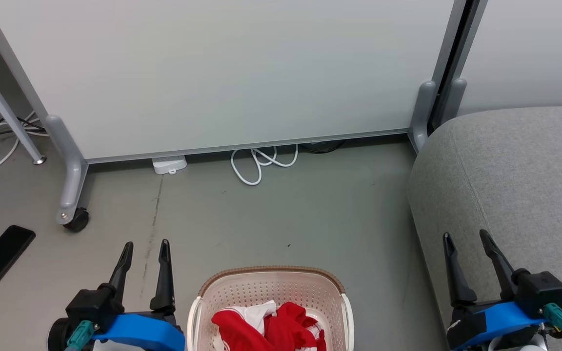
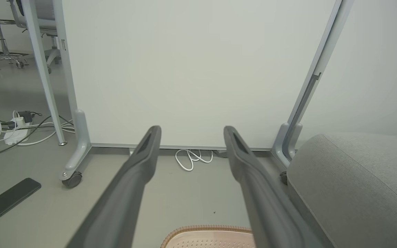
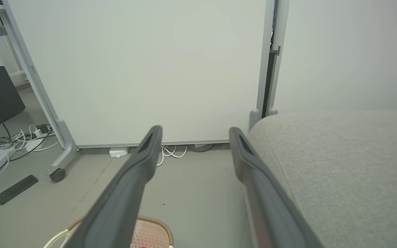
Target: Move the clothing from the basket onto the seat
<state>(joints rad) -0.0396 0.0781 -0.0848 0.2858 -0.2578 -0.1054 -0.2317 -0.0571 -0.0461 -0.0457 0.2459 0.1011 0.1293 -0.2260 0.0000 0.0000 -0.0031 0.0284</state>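
Note:
The cream-white basket (image 1: 203,304) with its brown rim sits on the floor at the bottom middle of the head view, its near part cut off. Crumpled red clothing (image 1: 281,329) with white trim lies inside it. My left gripper (image 1: 145,246) stands open to the basket's left, fingers empty. My right gripper (image 1: 466,238) stands open to the right, over the front of the grey seat (image 1: 515,175). The basket's rim (image 2: 207,229) peeks in low in the left wrist view, beside the seat (image 2: 353,186). The right wrist view has the basket (image 3: 152,234) and the seat (image 3: 343,165).
A white partition panel (image 1: 222,73) on castered grey feet (image 1: 73,217) stands behind the basket. A white cable (image 1: 261,163) and a power strip (image 1: 169,165) lie at its base. A black phone (image 1: 2,253) lies on the floor at the left.

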